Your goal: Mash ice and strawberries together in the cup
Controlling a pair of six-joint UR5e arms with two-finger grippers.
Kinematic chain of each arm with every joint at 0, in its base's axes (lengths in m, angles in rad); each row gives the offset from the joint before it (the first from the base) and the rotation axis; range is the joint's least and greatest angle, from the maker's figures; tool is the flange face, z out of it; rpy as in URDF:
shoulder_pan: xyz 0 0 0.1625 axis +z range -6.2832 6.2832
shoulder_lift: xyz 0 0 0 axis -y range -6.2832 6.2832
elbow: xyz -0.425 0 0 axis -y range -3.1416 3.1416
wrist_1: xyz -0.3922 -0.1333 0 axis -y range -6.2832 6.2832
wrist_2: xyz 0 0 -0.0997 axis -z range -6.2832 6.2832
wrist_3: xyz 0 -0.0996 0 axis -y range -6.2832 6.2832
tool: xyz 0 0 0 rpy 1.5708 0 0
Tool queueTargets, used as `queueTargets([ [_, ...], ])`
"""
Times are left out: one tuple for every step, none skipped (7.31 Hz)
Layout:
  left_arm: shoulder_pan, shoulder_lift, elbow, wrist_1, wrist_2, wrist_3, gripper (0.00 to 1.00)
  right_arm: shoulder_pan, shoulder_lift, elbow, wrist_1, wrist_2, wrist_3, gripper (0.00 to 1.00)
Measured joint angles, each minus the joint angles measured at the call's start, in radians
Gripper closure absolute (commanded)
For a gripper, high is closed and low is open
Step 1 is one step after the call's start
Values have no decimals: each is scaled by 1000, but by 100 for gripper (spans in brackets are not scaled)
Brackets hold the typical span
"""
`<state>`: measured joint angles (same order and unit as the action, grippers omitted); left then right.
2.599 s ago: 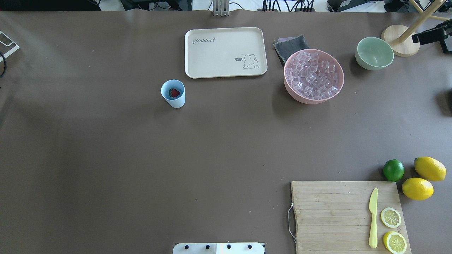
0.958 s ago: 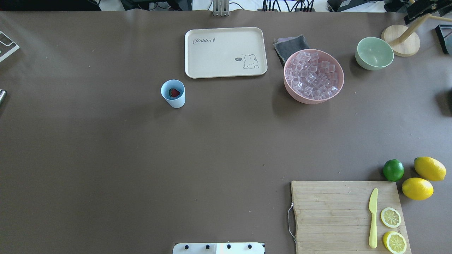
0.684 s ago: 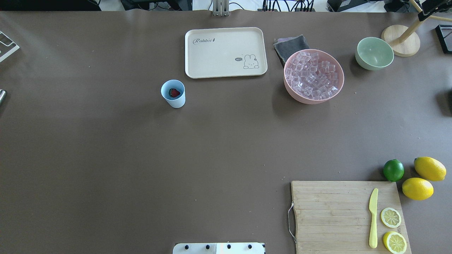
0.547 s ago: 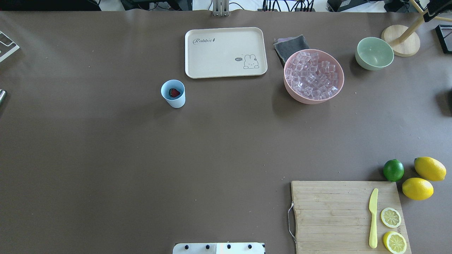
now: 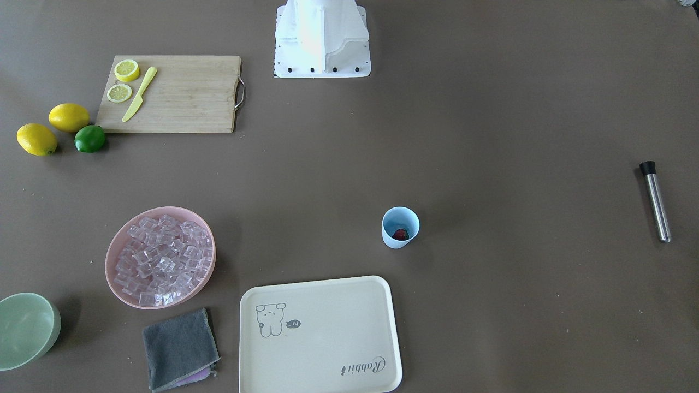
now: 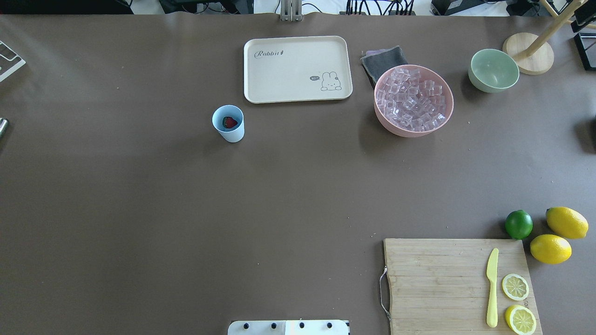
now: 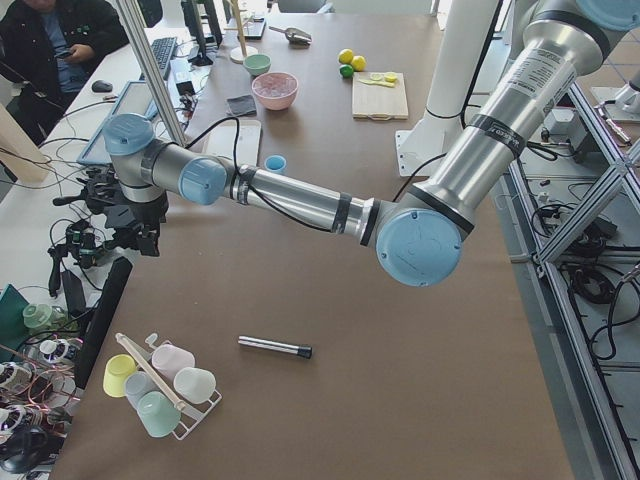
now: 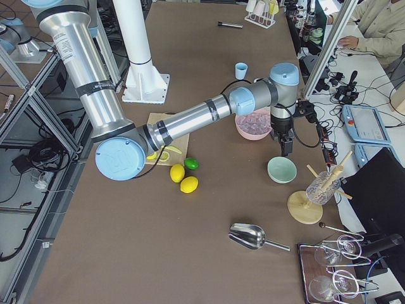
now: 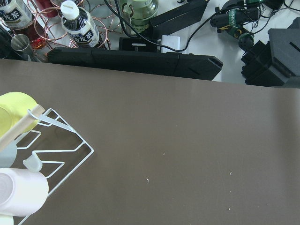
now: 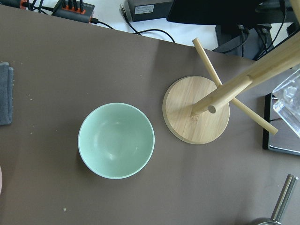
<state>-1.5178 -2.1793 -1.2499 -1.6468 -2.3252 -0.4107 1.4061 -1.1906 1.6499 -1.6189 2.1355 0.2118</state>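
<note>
Roughly mid-tabletop [image 6: 139, 209], upright and alone: the cup [image 6: 231, 135], smooth pale-blue plastic, round rim, slight taper, no handle. Down at its bottom, the strawberry [image 6: 229, 122], small, red, berry-shaped.

Well apart, toward the robot's right: the ice [image 6: 413, 98], clear glassy cubes heaped in a wide, round pink bowl [image 6: 404, 131]. Just beside that bowl, a folded grey cloth [image 6: 384, 58], soft and nubby. Near the cup, on its far side, a cream rectangular tray [image 6: 288, 74], matte, with rounded corners and a rabbit drawing.

Close to the robot's base, a slatted wooden cutting board [image 6: 437, 279] with a wire handle. On it, a flat yellow plastic knife [image 6: 492, 288] and two lemon halves [image 6: 515, 286], cut faces up. Off its corner, two whole lemons [image 6: 551, 249] and a glossy lime [image 6: 518, 224].

Flat near the robot's left end, a slim steel rod [image 5: 655, 202] with a black cap.

Near and above a pale-green bowl [image 10: 116, 140], beside a round-footed wooden stand [image 10: 197, 110]: the right hand [image 8: 286, 149], dark. Released or clenched, cannot tell.

Stretched above the tabletop toward its far edge, the left arm [image 7: 290, 195], brushed metal with blue joint caps. Left hand lost among the dark gear there. Cannot tell its state either.
</note>
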Motion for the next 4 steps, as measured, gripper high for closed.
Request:
queueTargets([
  [3, -42, 7, 55, 18, 0, 2, -4, 3, 5, 2, -15, 0, 1],
  [6, -89, 6, 117, 41, 0, 2, -10, 7, 7, 3, -24, 0, 1],
  [6, -127, -11, 179, 57, 1, 2, -15, 10, 7, 3, -34, 0, 1],
  [0, -127, -58, 222, 63, 18, 2, -17, 11, 7, 3, -44, 0, 1],
])
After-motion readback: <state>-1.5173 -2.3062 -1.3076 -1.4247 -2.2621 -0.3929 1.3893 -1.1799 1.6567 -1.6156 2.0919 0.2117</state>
